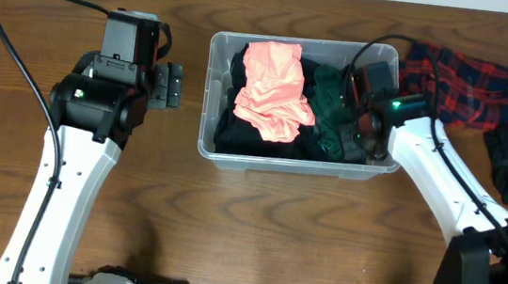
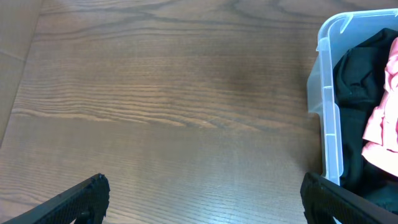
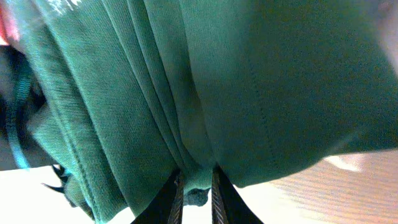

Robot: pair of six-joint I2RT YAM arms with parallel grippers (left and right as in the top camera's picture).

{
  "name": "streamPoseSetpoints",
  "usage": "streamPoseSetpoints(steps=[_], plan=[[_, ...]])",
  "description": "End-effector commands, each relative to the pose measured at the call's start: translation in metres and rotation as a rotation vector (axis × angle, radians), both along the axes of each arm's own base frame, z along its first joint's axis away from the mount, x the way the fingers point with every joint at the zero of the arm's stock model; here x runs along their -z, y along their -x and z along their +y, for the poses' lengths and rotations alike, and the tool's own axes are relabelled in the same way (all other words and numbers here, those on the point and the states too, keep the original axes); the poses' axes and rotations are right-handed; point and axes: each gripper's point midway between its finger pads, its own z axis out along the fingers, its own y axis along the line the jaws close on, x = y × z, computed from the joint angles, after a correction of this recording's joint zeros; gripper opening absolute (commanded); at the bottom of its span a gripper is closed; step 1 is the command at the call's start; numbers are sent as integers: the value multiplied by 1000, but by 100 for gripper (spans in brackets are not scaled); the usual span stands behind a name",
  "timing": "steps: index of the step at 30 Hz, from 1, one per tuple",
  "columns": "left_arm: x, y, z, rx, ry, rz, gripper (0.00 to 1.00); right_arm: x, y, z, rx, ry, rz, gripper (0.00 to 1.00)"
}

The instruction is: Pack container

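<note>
Plastic and see-through, the container (image 1: 295, 164) sits mid-desk (image 1: 244, 236) with its long axis running from one arm across to the other, so each short wall faces one tool. The right tool (image 3: 194, 186) is down inside the near end of it, and most of the container stretches away from that tool toward the other arm. Its fingers are drawn almost together on a fold of green cloth (image 3: 261, 93), so it is clamped on that cloth. The cloth bunches directly in front of the tool and hides whatever lies under it. Beyond the green cloth, further from the tool, a pink cloth (image 1: 274, 87) lies over black cloth (image 1: 236, 135). Behind the right arm, outside the container, a plaid cloth (image 1: 473, 80) lies on the desk. The left tool (image 1: 167, 86) is outside, just beside the far short wall, fingers wide apart and holding nothing, with bare desk under it. The right arm is plainly the nearer one, reaching in from its side with the wrist tipped down. By my reading, the coming move depends on the free space lying straight below the tool.
</note>
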Motion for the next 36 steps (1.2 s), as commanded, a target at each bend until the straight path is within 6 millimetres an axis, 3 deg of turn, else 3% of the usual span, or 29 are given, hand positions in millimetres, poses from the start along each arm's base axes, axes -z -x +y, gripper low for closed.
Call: streamPoseSetpoints(steps=[1,8,16,20,28,36], plan=[[-7,-1,3,-4,-14,-14,98,18,10,4,14,-22,35,15],[-7,-1,3,-4,-14,-14,98,12,5,7,11,-33,21,13],[-7,-1,3,-4,-14,-14,98,-47,-20,16,-13,-52,-49,18],[-7,-1,3,-4,-14,-14,98,-61,-31,17,-37,-47,-95,25],[-7,-1,3,-4,-14,-14,98,-45,-38,-2,-3,47,-133,23],[-7,-1,3,-4,-14,-14,98,-2,-34,-16,30,49,-129,22]])
